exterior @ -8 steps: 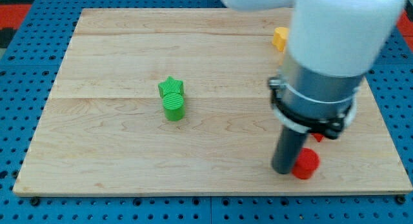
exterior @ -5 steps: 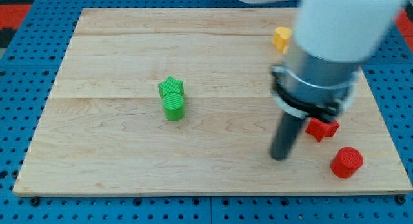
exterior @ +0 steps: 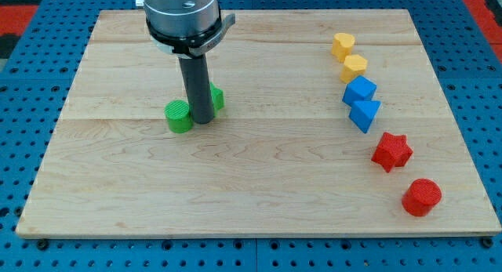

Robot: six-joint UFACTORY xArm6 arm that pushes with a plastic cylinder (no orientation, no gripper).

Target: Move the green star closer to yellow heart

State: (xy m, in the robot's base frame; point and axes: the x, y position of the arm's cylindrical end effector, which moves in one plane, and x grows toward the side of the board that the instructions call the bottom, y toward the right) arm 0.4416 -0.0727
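Note:
The green star (exterior: 216,97) lies left of the board's middle, partly hidden behind my rod. My tip (exterior: 202,121) rests on the board just left of and below the star, between it and a green cylinder (exterior: 179,116). Two yellow blocks sit at the view's upper right: one (exterior: 342,45) above that looks like the heart, and one below it. The star is far to the left of both.
Down the view's right side run a blue block (exterior: 359,91), a blue triangular block (exterior: 365,114), a red star (exterior: 391,151) and a red cylinder (exterior: 422,197). The wooden board (exterior: 259,209) lies on a blue pegboard.
My rod has moved from the board's right side to the green blocks on the left. The green cylinder now sits further left, apart from the star. The right-hand blocks are uncovered.

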